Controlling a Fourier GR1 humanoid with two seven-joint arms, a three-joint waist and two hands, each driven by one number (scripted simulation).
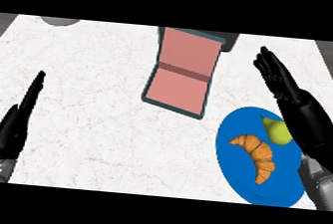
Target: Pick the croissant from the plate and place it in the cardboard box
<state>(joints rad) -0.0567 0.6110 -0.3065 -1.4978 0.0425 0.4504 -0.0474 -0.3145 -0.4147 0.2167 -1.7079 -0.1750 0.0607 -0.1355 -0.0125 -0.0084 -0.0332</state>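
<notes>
Nearest the view, at the lower left, the robot's black left hand (13, 128) rests edge-on above the white marbled table (95, 113), its fingers straight and pressed together, pointing away from the body and holding nothing; it looks parked, not at work. Toward the far left edge of the table a grey rounded object (59, 21) is only partly in view, and what it is cannot be told. Further right, near the middle of the far side, lies the open cardboard box with teal-grey walls and a salmon-pink inner floor (180, 73), with nothing in it. Right of the box and closer to the body sits the round blue plate (231, 164), and on it lies the golden-brown curved croissant (258, 152), just beside a yellow-green pear (277, 131). At the far right the black right hand (279, 76) stretches out beyond the plate, fingers straight and together, closed on nothing, its forearm passing over the plate's right side and partly covering the pear. By these signs the task is barely begun: the croissant is untouched on its plate, so the grasp, the lift, the carry leftward to the box and the release all remain to be done.
</notes>
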